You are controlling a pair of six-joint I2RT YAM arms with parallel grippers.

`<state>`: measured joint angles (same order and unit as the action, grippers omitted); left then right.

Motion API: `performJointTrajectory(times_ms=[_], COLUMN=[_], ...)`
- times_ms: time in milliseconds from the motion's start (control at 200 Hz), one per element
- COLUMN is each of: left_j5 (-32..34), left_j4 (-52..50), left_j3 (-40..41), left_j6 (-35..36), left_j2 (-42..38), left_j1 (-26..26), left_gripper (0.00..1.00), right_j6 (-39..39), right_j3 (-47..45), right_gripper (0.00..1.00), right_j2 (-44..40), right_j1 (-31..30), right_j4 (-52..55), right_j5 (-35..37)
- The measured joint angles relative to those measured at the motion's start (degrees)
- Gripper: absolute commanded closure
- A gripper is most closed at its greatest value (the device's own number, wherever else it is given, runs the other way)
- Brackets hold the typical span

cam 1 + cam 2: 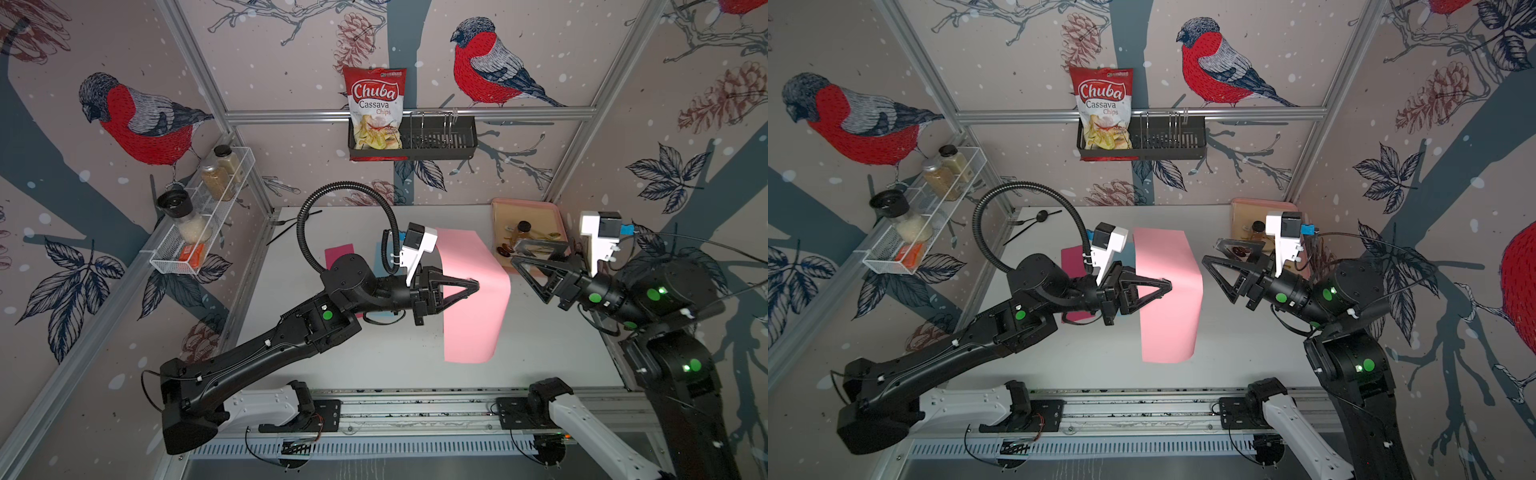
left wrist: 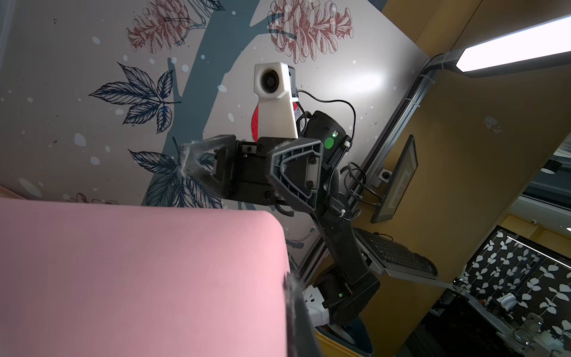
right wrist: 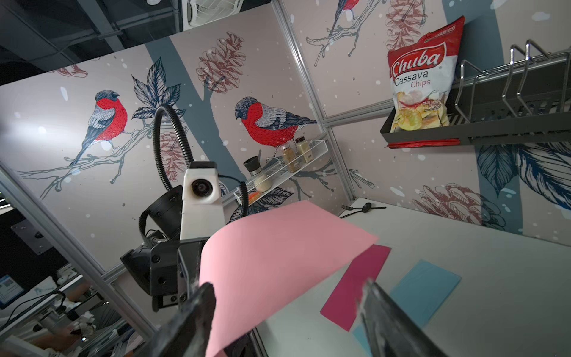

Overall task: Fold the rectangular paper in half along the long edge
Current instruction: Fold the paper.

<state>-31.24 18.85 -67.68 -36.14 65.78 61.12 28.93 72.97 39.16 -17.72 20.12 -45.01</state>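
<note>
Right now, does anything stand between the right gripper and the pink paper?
Nothing visible does. The open right gripper faces the pink paper's raised edge across an open gap. The left gripper, shut on the paper, comes in from the other side.

Chips bag point(image 1: 376, 108) in black wall rack point(image 1: 453, 147); spice jars point(image 1: 216, 174) on wire shelf point(image 1: 166, 259).

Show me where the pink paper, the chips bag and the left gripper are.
pink paper point(image 1: 473, 328), in a top view, on the sheet's surface below the gripper.
chips bag point(image 1: 376, 106), in a top view, on the printed front.
left gripper point(image 1: 476, 286), in a top view, at its closed fingertips.
</note>
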Motion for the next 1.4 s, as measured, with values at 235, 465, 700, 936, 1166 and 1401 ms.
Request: performJointTrajectory(times_ms=[235,465,700,936,1166,1401], left_j5=[0.02,0.04,0.59,1.38,1.44,1.49], left_j4=[-1.62,-2.16,-2.64,-2.8,-2.8,-2.82], left_j3=[-2.43,-3.19,-3.58,-3.93,-3.93,-3.98], left_j6=[0.66,0.7,1.66,1.66,1.66,1.68], left_j2=[2.05,2.62,2.86,3.37,3.37,3.3], left_j1=[0.0,0.0,0.0,0.0,0.0,0.0], left_gripper=[1.0,1.0,1.0,1.0,1.0,1.0], right_j6=[2.56,2.27,1.88,2.97,4.02,4.02], right_j3=[-0.11,-0.02,0.76,2.69,4.76,4.59], right_gripper=[0.37,0.69,0.78,0.68,0.69,0.68], right_j2=[-1.44,-1.01,-0.92,-1.14,-0.66,-0.63], right_j1=[-0.02,-0.02,-0.17,-0.17,-0.28,-0.28], right_j4=[1.38,4.9,6.54,6.69,7.28,8.61], right_j5=[-3.63,-4.07,-4.55,-6.21,-6.69,-6.8])
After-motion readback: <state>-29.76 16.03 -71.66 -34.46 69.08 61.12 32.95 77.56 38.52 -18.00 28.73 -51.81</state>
